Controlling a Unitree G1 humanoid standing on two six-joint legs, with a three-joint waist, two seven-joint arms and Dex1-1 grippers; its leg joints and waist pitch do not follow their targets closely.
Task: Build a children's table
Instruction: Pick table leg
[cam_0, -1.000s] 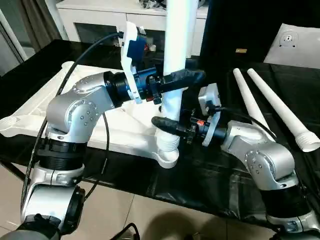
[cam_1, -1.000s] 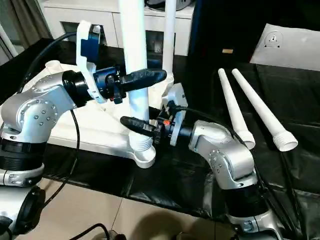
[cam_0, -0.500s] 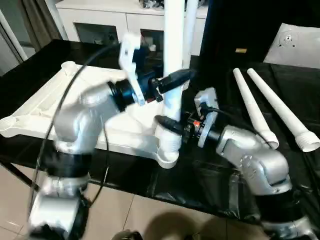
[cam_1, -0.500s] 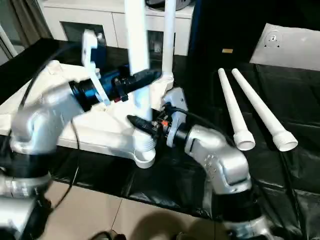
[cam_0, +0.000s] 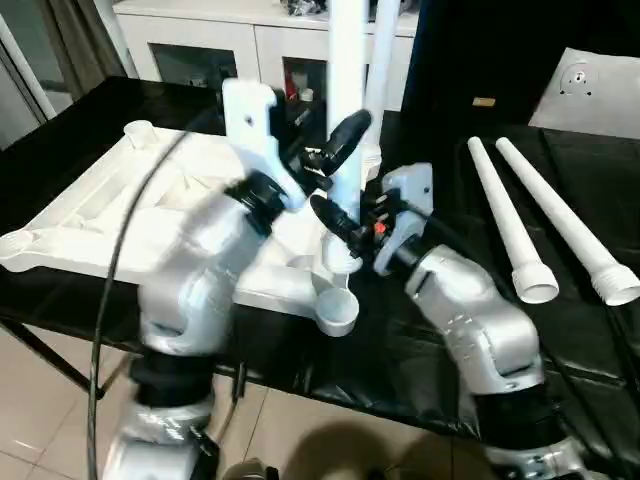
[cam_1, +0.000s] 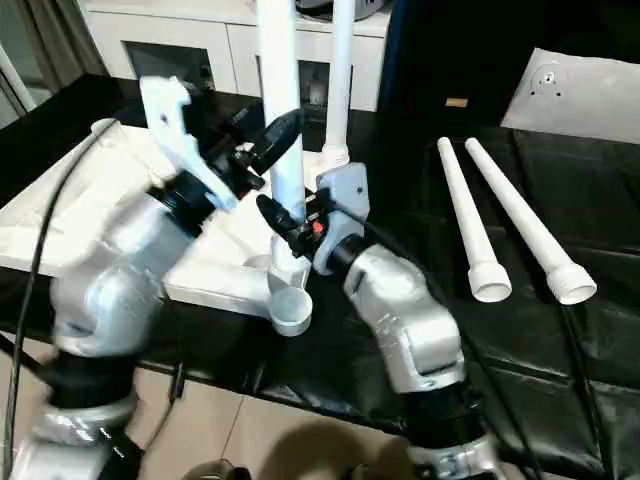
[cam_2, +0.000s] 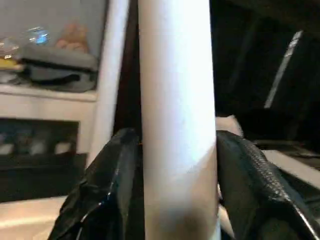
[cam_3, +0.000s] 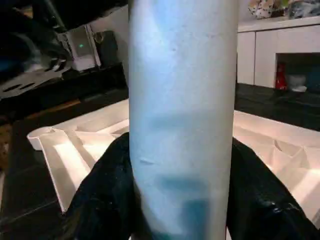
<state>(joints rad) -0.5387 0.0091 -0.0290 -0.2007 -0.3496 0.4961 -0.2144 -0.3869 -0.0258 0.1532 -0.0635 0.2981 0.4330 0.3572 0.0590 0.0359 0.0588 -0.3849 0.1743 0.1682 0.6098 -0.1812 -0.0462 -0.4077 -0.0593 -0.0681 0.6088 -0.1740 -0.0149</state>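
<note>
The white tabletop (cam_0: 120, 210) lies ribbed side up on the black table. One white leg (cam_0: 346, 60) stands upright just behind the front right corner socket (cam_0: 338, 312), whose cup is open. My left gripper (cam_0: 345, 135) is shut on this leg, its fingers (cam_2: 110, 190) hugging both sides. Lower down my right gripper (cam_0: 335, 215) is shut on the same leg (cam_3: 182, 115). A second leg (cam_0: 378, 60) stands upright at the far right corner. Two more legs (cam_0: 505, 215) (cam_0: 560, 215) lie side by side on the table to the right.
A white cabinet with glass doors (cam_0: 220, 50) stands behind the table. A flat white board (cam_0: 600, 85) lies at the back right. A black cable (cam_0: 110, 270) hangs from my left arm. The table's front edge runs just below the socket, with tiled floor beneath.
The held leg's ribbed end has come off the front corner socket, which now shows open. Both arms swung back with the leg.
</note>
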